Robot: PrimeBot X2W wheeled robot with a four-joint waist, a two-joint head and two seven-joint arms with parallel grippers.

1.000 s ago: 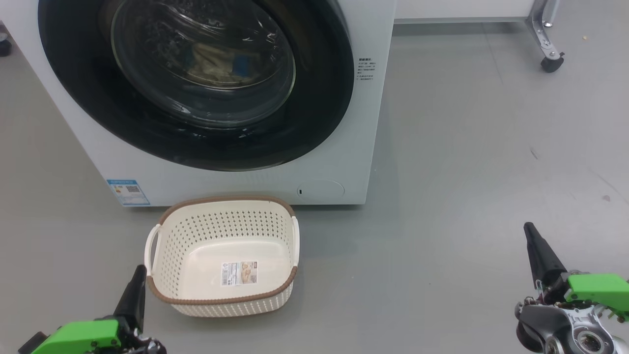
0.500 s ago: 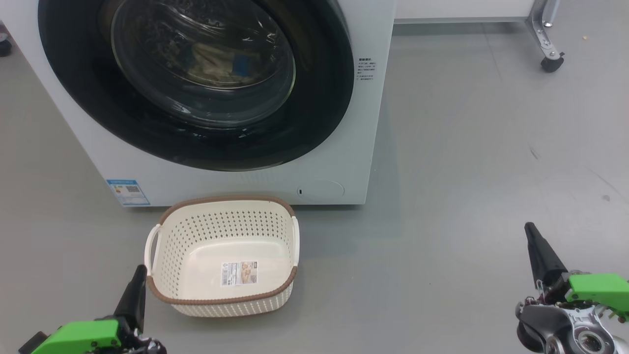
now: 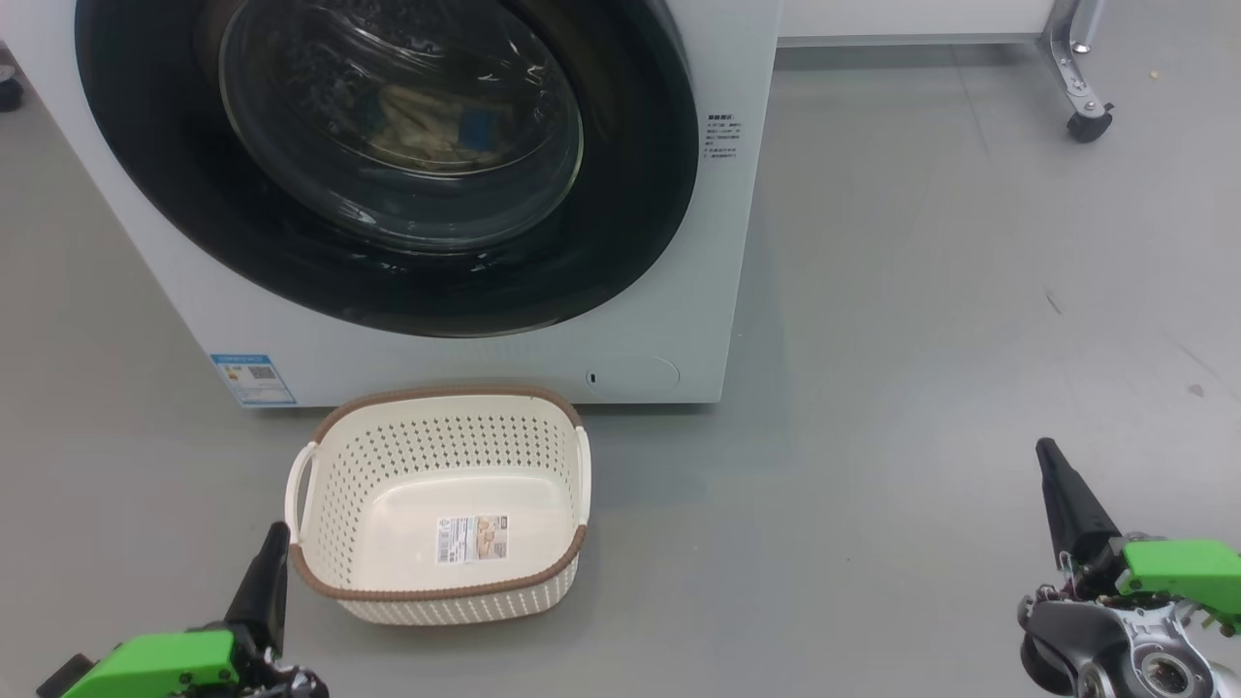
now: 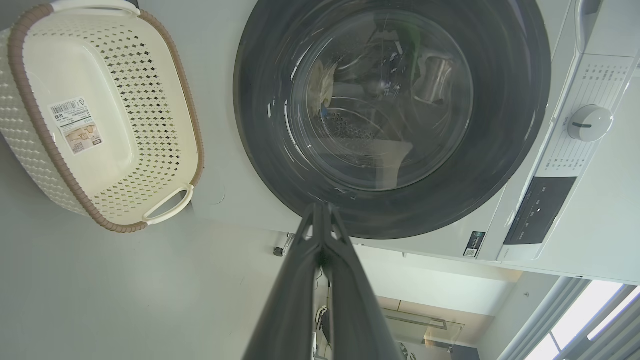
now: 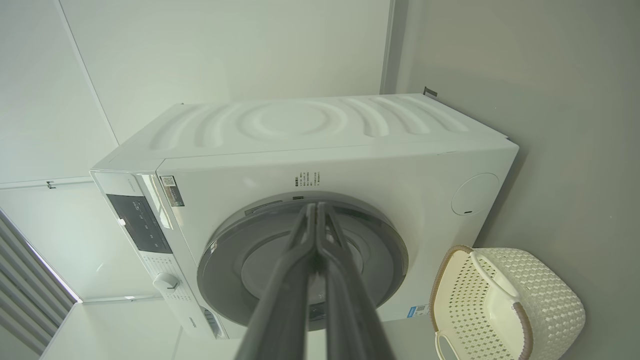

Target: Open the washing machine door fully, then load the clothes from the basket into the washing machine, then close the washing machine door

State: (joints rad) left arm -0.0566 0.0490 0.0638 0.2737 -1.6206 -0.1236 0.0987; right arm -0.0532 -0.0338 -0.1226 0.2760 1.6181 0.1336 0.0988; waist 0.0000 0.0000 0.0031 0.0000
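All three steps look finished to me. At far left, my left gripper [image 3: 276, 543] hangs low over the grey floor [image 3: 873, 388], fingers pressed together on nothing, just beside the basket's corner. The perforated cream basket [image 3: 436, 606] sits in front of the washing machine [image 3: 717, 242], bare down to its product sticker [image 3: 472, 538]. Above it, the glossy black door [image 3: 630, 194] lies flush against the machine's front. Through its glass bowl [image 3: 339, 174] I see the cream-yellow clothes [image 3: 427, 121], one blue patch showing, inside. Far right, my right gripper [image 3: 1047, 460] is likewise pinched shut and empty, well apart from everything.
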